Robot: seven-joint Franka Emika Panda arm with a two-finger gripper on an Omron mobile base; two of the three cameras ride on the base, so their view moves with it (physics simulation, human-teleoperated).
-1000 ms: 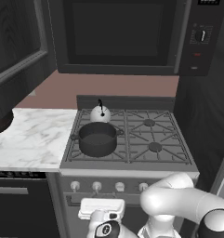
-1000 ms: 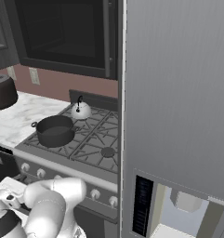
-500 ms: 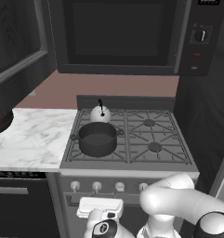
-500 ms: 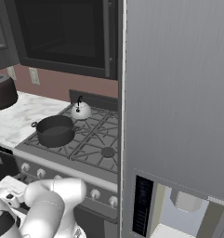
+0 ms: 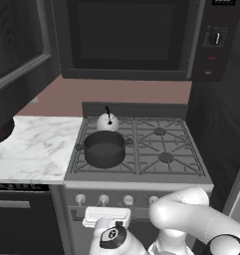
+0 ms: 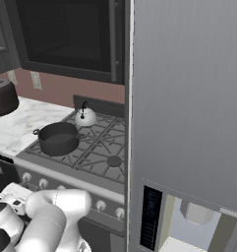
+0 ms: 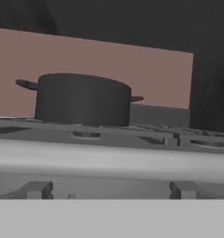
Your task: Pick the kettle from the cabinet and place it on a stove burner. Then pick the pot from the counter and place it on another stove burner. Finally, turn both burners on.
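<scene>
Hand view is taken from low in front of the cooktop, level with its front edge. The gripper (image 5: 107, 216) is seen in the left base view as a white hand held just before the row of silver knobs (image 5: 104, 199); its jaws are spread wide and nothing is held between them. Two knobs (image 7: 36, 189) are seen closest ahead of the hand, just below the pale front lip of the stove. Beyond and above that lip the grey grates (image 5: 161, 149) are spread. The pot (image 5: 104, 148) is set on the front left burner, straight ahead of the gripper and slightly above it, with its loop handles out to either side. Directly behind the pot, farther from the gripper, the kettle (image 5: 107, 121) is set on the rear left burner, upright, its black handle arched over it. The marble counter (image 5: 32, 149) lies ahead and to the left of the gripper. The black microwave (image 5: 136, 37) is mounted farthest and highest.
</scene>
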